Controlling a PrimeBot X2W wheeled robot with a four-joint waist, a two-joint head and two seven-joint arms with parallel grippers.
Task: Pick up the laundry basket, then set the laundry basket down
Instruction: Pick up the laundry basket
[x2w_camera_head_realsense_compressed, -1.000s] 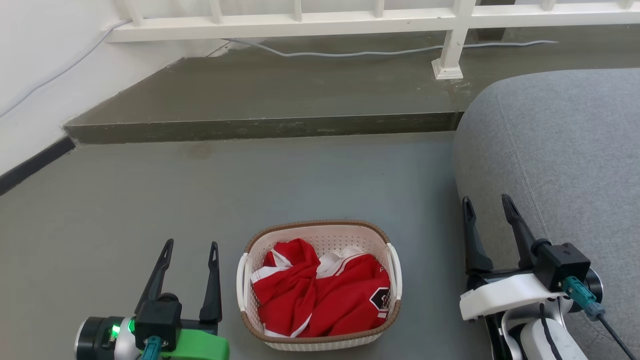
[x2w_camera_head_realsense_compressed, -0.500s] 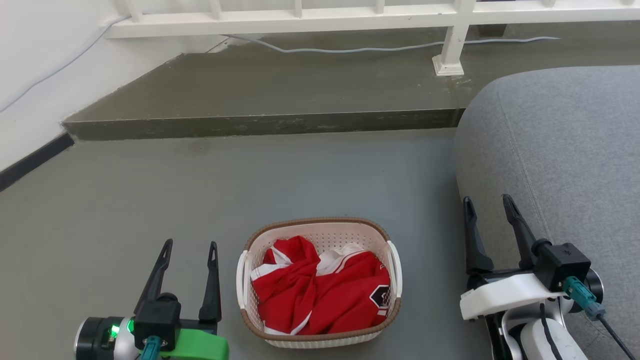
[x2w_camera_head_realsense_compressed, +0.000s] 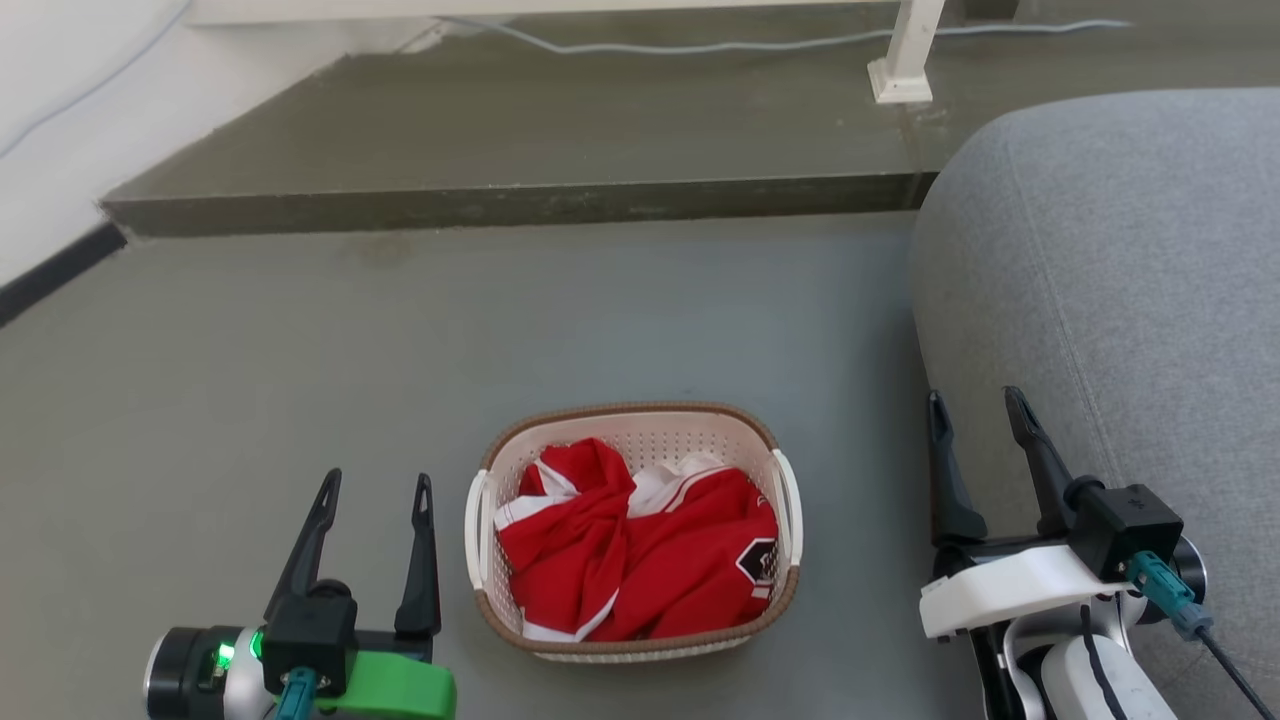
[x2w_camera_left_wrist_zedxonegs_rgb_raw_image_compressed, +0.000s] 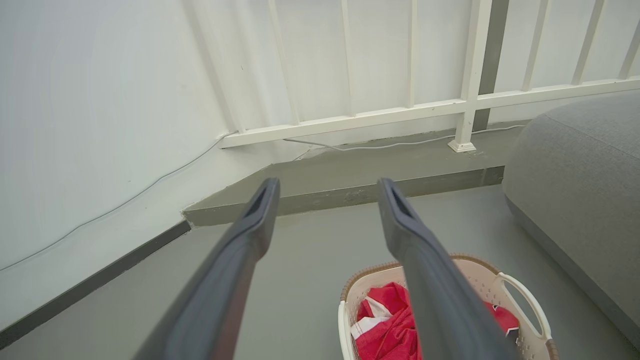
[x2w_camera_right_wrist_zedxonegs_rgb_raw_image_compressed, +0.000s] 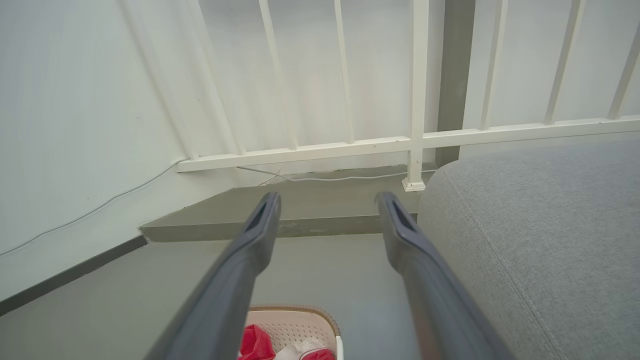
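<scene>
On the floor (x2w_camera_head_realsense_compressed: 300, 380), laundry basket (x2w_camera_head_realsense_compressed: 640, 410) between left fingers (x2w_camera_head_realsense_compressed: 420, 570) and right fingers (x2w_camera_head_realsense_compressed: 945, 480), both pairs wide, empty

My head camera looks steeply down at the floor (x2w_camera_head_realsense_compressed: 300, 350), the laundry basket (x2w_camera_head_realsense_compressed: 630, 412) close below it at lower centre. Both wrist cameras sit lower, facing forward and flatter toward the white railing (x2w_camera_left_wrist_zedxonegs_rgb_raw_image_compressed: 350, 120) and wall (x2w_camera_left_wrist_zedxonegs_rgb_raw_image_compressed: 100, 100). All three views share the basket, the concrete step (x2w_camera_head_realsense_compressed: 500, 205) and the grey sofa (x2w_camera_head_realsense_compressed: 1100, 250); the right wrist camera sits nearest the sofa.
</scene>
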